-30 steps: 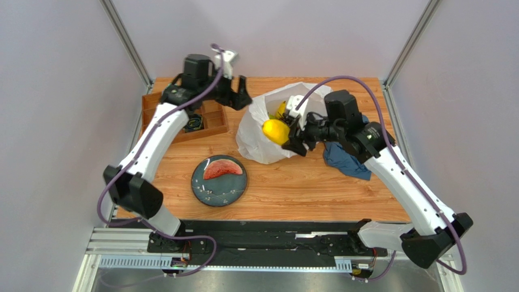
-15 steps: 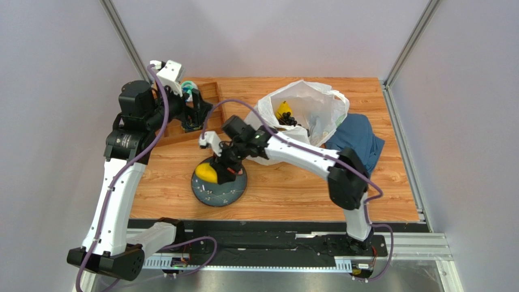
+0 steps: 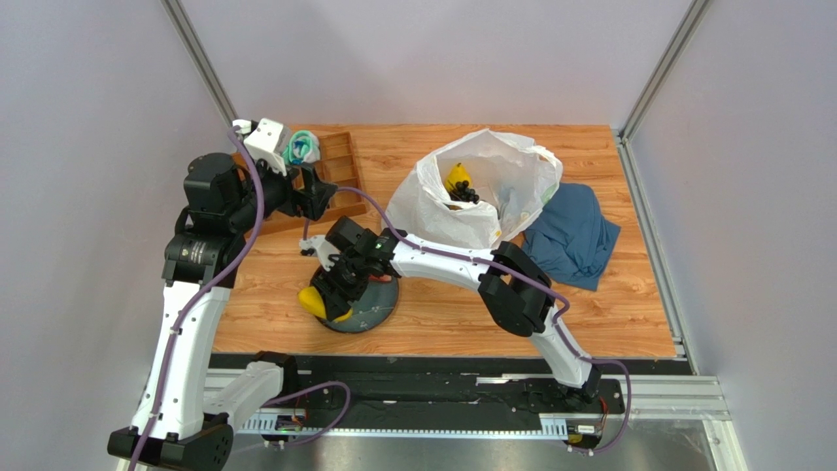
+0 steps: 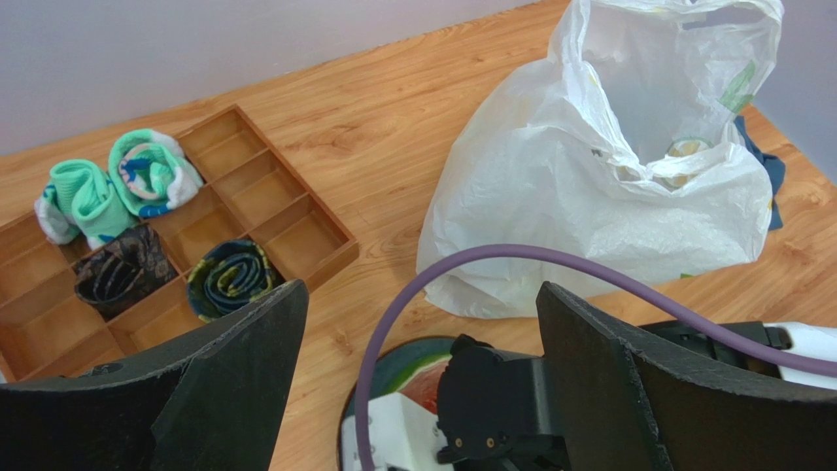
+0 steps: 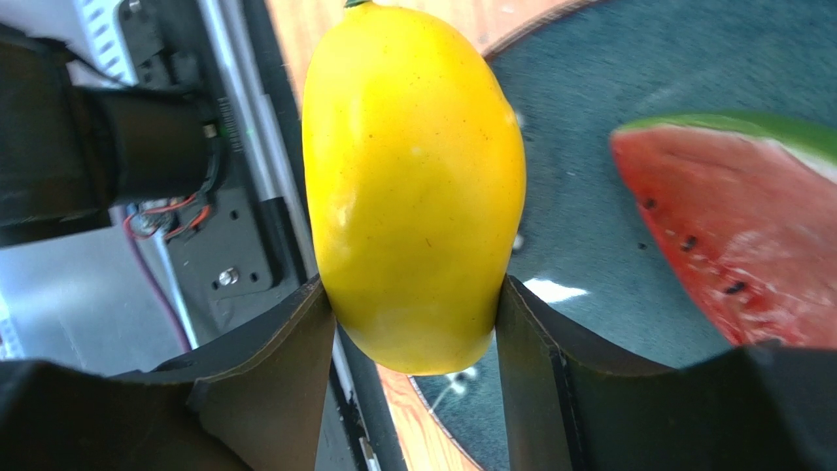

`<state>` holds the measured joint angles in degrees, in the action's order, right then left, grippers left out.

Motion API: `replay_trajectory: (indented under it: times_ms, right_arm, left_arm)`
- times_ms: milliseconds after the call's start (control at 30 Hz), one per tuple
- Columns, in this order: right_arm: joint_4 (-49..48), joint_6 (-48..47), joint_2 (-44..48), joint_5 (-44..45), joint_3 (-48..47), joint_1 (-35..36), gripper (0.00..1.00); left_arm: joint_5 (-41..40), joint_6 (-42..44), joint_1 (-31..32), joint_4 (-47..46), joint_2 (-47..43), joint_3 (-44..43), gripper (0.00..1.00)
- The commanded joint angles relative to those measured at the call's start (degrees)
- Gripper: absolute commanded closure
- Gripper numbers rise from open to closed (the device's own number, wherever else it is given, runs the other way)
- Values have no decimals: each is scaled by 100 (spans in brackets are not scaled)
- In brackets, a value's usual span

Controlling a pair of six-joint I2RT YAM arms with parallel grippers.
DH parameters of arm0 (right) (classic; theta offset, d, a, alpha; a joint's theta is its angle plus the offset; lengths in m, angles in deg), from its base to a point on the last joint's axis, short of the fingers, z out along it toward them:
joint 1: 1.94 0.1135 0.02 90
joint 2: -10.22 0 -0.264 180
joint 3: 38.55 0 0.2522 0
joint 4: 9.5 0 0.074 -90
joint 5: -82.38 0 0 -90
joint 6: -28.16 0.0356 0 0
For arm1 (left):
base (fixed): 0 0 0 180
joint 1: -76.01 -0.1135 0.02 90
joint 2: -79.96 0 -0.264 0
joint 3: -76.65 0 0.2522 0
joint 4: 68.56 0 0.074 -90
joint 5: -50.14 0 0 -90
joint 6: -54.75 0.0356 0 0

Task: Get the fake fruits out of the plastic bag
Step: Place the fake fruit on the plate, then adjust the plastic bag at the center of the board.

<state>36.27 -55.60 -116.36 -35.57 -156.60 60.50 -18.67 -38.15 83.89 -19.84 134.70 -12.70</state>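
While the right gripper (image 5: 415, 294) is clamping the yellow mango (image 5: 413, 186) over the dark plate's (image 3: 381, 308) 8 o'clock rim, the watermelon slice (image 5: 727, 235) is lying on that plate. The left gripper (image 3: 309, 188) is hanging with its jaws wide apart and empty over the wooden tray (image 3: 339, 167), toward the table's 10 o'clock. The plastic bag (image 3: 442, 211) is standing open at the plate's 1 o'clock, holding a yellow fruit (image 3: 457, 180) and something dark.

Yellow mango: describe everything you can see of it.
The yellow mango is smooth, glossy plastic, oval, with faint speckles and a green stem tip. The right gripper is clamped across it, one finger each side. It hangs over the near-left rim of the dark plate, apart from the watermelon slice. Whether it touches the plate is unclear.
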Motion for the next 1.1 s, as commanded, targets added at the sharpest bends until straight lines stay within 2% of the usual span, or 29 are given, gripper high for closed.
replay_trajectory:
  times_ms: [0, 67, 133, 167, 200, 300, 367, 433, 600, 733, 767, 933, 1067]
  right_arm:
    - [-344, 352, -94, 324, -136, -21, 61]
    - [-388, 352, -129, 360, -135, -3, 60]
    - [-397, 369, -226, 369, -179, 23, 54]
    - [-389, 395, -261, 343, -205, 14, 50]
    - [-310, 404, -409, 255, -275, 14, 39]
    - [-90, 431, -455, 245, -557, 14, 25]
    - [-55, 405, -324, 237, -531, -3, 21]
    - [7, 308, -18, 236, -461, -38, 0]
    - [86, 220, 914, -97, -329, -407, 0]
    - [191, 141, 1995, -501, -74, -1082, 0]
    - [235, 88, 2485, -658, 31, -1215, 0]
    - [491, 377, 3490, -1055, 102, -2392, 2]
    - [420, 238, 4053, -601, 444, -3280, 5]
  left_arm:
    - [218, -211, -50, -209, -51, 106, 5]
    - [297, -290, -50, -261, -42, 115, 5]
    - [342, -343, -50, -279, -8, 106, 5]
    - [368, -369, -50, -271, 1, 97, 5]
    - [386, -378, -50, -253, 19, 71, 5]
    - [438, -387, -58, -218, 28, 45, 5]
    - [456, -370, -58, -192, 10, 53, 5]
    - [465, -361, -58, -200, 45, 80, 5]
    - [377, -492, -58, -314, 124, 1, 5]
    - [166, -677, -58, -385, 273, -315, 5]
    - [218, -677, -58, -385, 344, -490, 4]
    - [1051, -939, -50, -691, 932, -852, 2]
    - [1432, -1468, 125, -1044, 1547, -1088, 1]
